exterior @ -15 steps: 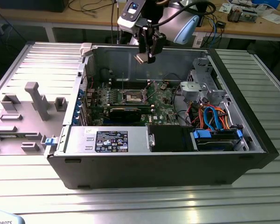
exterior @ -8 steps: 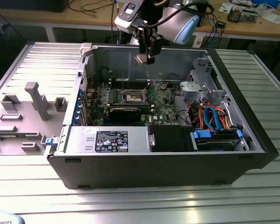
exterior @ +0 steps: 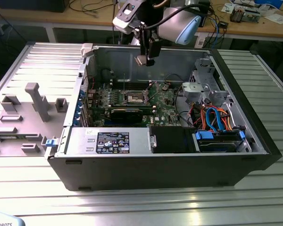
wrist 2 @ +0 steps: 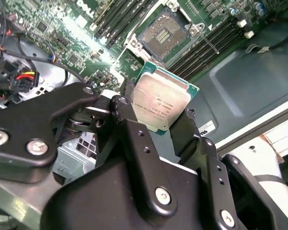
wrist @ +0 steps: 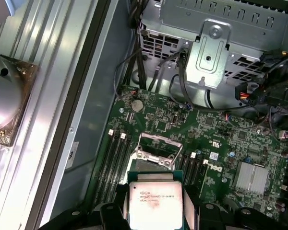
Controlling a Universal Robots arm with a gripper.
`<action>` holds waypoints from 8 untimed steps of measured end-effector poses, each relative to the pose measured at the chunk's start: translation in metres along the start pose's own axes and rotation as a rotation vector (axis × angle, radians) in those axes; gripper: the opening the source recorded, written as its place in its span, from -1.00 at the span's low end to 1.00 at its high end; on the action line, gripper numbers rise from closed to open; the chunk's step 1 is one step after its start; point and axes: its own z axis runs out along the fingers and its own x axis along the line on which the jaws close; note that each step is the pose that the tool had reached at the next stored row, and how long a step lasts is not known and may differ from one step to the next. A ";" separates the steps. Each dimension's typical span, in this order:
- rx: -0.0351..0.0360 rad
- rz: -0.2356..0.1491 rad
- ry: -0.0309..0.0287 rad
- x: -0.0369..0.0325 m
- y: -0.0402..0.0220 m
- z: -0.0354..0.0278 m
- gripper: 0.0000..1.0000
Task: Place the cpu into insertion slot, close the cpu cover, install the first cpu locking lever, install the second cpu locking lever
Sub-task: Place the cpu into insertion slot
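Note:
My gripper hangs high over the open computer case, shut on the cpu. The cpu is a flat square chip with a silver-grey top, and it sits between the black fingers in both wrist views. Well below it on the green board lies the insertion slot, its dark centre uncovered. A silver frame that looks like the cpu cover stands lifted at the slot's edge. Thin lever rods stick up beside the slot.
The case walls ring the board. A long black expansion card lies just in front of the slot. A metal drive cage and orange and blue cables fill the exterior view's right. Grey fixtures stand outside on the table.

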 end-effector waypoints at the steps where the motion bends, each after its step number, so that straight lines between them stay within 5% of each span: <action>1: 0.0037 0.017 -0.0002 0.0000 0.0000 0.0011 0.08; 4: 0.0172 0.081 -0.0012 -0.0001 -0.0005 0.0056 0.08; 8: 0.0254 0.125 -0.0021 0.0000 -0.0011 0.0075 0.08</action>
